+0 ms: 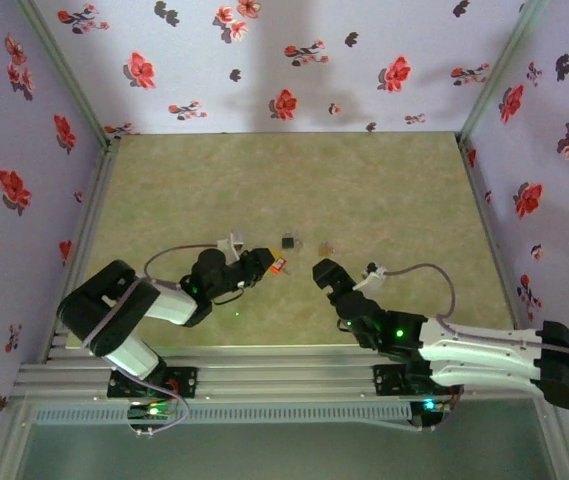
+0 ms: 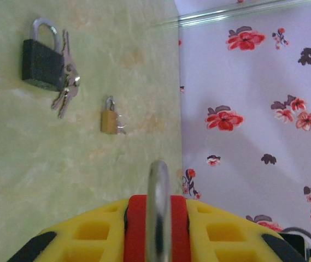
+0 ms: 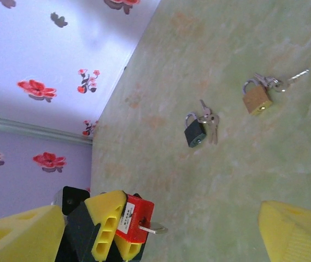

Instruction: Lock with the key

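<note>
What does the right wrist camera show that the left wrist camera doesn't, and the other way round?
Right wrist: the red padlock from outside, white label showing, clamped in the left gripper. Left wrist: that padlock's silver shackle edge-on, close up. Both: the black padlock with keys and the small brass padlock on the table.

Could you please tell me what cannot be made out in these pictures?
Left wrist view: the red padlock is partly covered by the left gripper and cut off by the bottom edge; keyhole hidden.
Top view: the black padlock and brass padlock are too small for detail.
Right wrist view: whether that padlock's shackle is shut, too small.
</note>
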{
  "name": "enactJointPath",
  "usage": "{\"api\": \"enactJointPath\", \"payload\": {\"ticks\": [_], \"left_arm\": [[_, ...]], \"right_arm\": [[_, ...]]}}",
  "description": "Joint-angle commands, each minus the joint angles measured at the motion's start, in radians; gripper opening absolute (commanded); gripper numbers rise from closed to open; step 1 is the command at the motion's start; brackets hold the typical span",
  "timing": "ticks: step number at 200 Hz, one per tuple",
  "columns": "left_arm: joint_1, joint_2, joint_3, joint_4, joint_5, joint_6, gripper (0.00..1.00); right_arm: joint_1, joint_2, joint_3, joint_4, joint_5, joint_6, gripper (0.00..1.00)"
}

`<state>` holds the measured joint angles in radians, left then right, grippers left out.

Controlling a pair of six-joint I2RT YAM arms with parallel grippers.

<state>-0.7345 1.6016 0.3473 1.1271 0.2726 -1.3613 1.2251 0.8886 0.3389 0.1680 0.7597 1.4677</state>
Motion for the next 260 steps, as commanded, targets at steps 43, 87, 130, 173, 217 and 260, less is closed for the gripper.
{"api": "enactJointPath", "payload": {"ticks": [43,87,130,173,217,260], "left_arm": [[-0.077,0.034,0.076,0.114,-0.105,-0.056,0.00],[-0.095,0.073,0.099,0.137,-0.109,-0.087,0.00],[-0.109,0.083,0.119,0.138,-0.116,-0.098,0.00],[-0.121,0.101,0.127,0.142,-0.118,-0.105,0.00],[-0.131,0.108,0.129,0.145,-0.117,-0.107,0.00],[-0.137,0.107,0.130,0.151,-0.119,-0.111,0.00]], "right_arm": [[0.007,0.107,0.055,0.057,0.006,0.140,0.80],[0.007,0.153,0.064,0.062,-0.036,0.245,0.69],[0.008,0.195,0.082,0.079,-0.075,0.306,0.61],[0.005,0.222,0.081,0.087,-0.071,0.371,0.59],[-0.009,0.214,0.077,0.112,-0.046,0.368,0.54],[-0.028,0.217,0.075,0.123,-0.053,0.371,0.48]]}}
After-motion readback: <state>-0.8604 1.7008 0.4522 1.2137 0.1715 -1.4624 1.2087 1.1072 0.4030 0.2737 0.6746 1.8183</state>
